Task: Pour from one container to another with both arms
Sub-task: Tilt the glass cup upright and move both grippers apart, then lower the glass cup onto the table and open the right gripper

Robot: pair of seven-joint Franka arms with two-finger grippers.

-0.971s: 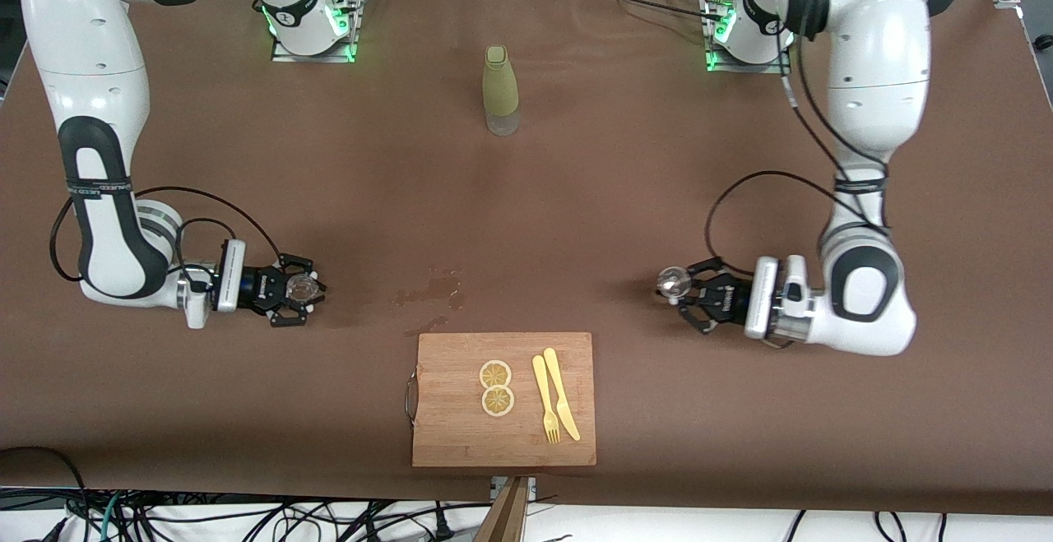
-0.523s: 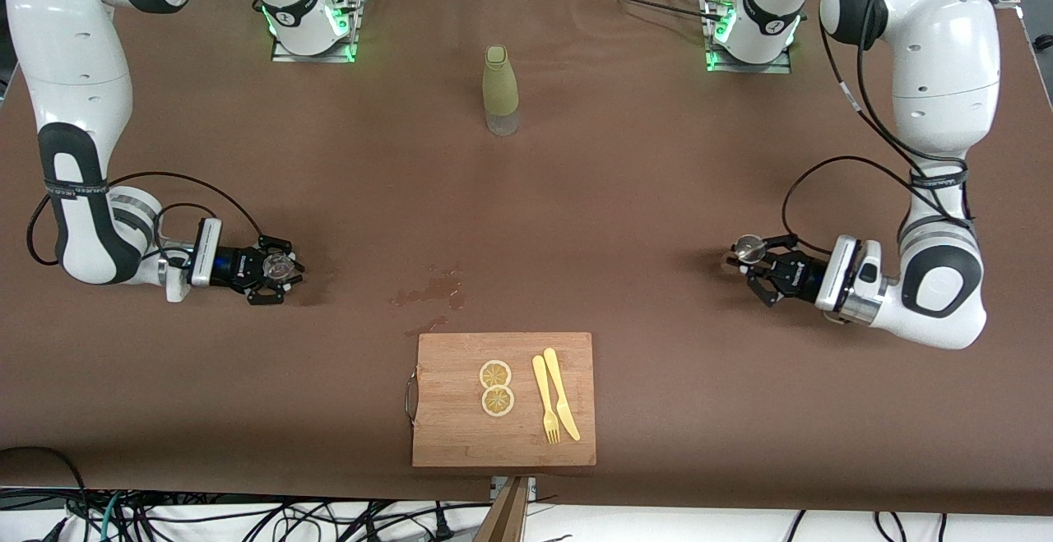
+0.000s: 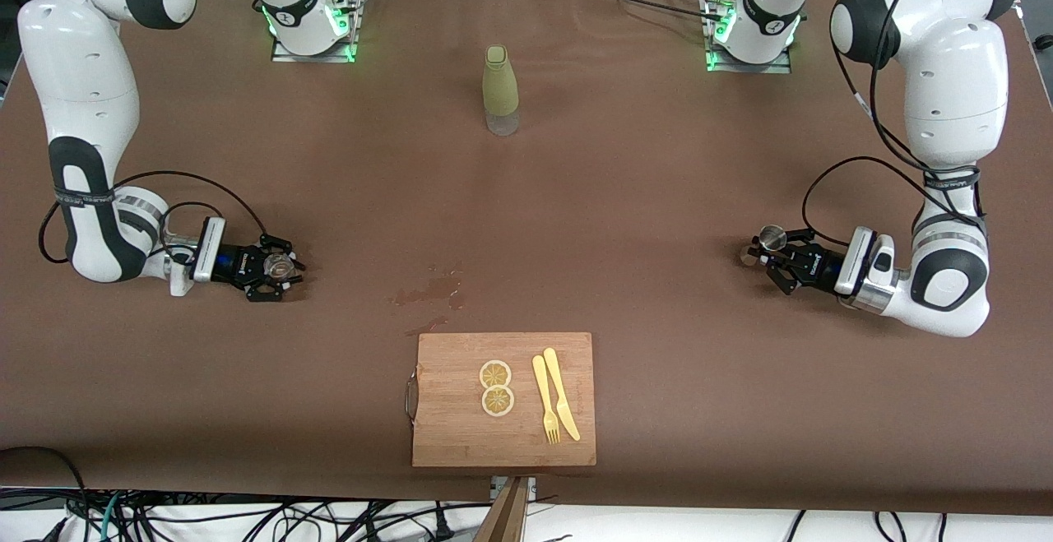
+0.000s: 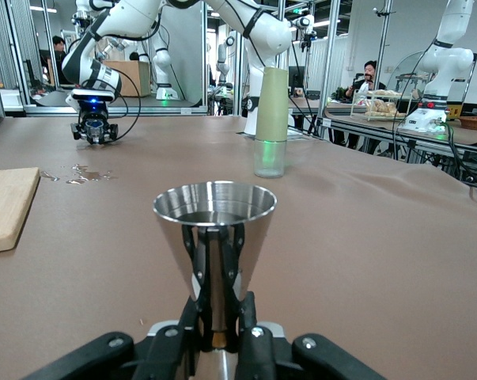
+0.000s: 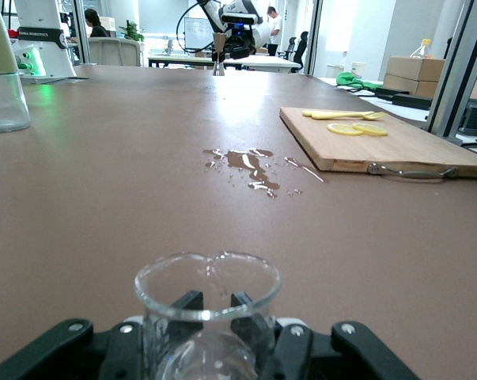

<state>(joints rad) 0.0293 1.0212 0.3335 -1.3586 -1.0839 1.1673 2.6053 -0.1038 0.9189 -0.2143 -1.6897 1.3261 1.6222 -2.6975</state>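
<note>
Both arms have swung outward: left gripper (image 3: 767,256) clamps the steel jigger (image 3: 771,238); right gripper (image 3: 280,266) pinches the glass beaker (image 3: 280,264), low over the table (image 3: 576,213).

The worktop (image 3: 625,196) is plain brown with a darker wet stain (image 3: 432,289). The bottle (image 3: 500,90) is olive green above a clear base. The board (image 3: 503,398) is light wood, carrying pale yellow lemon slices (image 3: 496,387), a yellow fork (image 3: 545,400) and knife (image 3: 561,394). Both arms are white with black bands. The metal cup (image 4: 214,229) is shiny silver; the beaker (image 5: 206,305) is clear glass.
</note>
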